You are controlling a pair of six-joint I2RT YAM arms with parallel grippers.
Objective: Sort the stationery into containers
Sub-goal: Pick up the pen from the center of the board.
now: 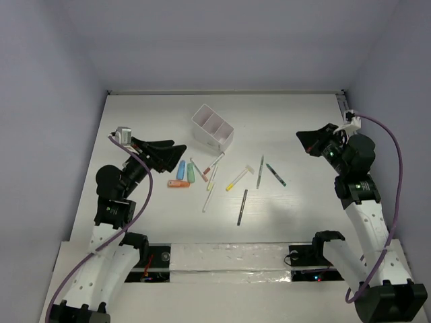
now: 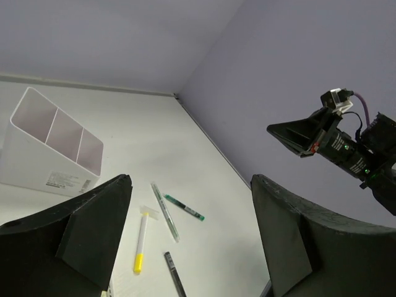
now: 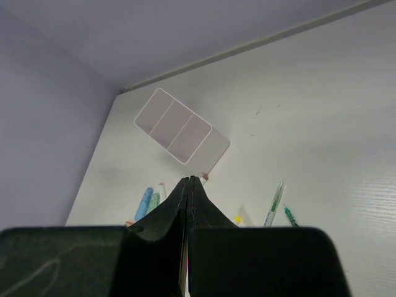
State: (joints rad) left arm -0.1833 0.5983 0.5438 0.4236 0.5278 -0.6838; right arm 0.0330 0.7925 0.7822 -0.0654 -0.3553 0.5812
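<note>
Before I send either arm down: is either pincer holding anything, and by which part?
Nothing is held. The left pincer is open and empty; the right pincer is shut on nothing.

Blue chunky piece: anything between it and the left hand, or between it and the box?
Nothing visible between it and the hand. The open left hand is high above the blue piece, with no object in the gap. A marker lies on the line from the piece to the white box, though.
</note>
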